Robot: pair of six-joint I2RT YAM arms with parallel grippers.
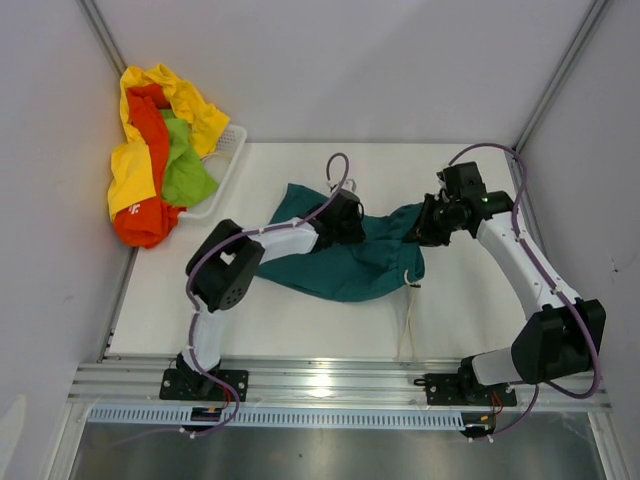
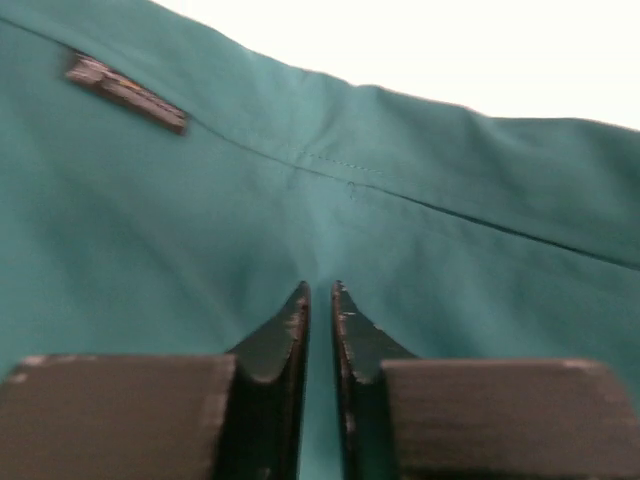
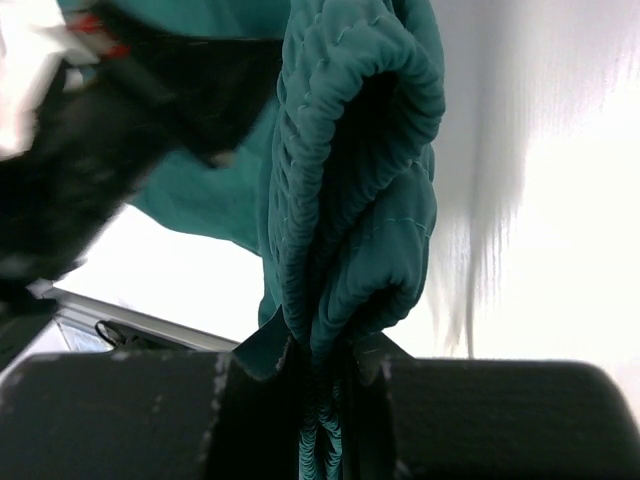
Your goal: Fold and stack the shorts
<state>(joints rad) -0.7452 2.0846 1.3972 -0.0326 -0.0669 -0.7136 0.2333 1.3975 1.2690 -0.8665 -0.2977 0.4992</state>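
The dark teal shorts lie spread in the middle of the white table. My left gripper is moving just over their upper part. In the left wrist view its jaws are closed to a thin slit over smooth teal cloth, with no fold between them. My right gripper is shut on the bunched elastic waistband at the shorts' right end and holds it a little off the table. Yellow, orange-red and lime green shorts are piled at the far left.
The white plastic basket stands at the far left corner under the piled shorts. A pale drawstring trails from the teal shorts toward the front edge. A dark label is sewn on the teal cloth. Grey walls close in both sides.
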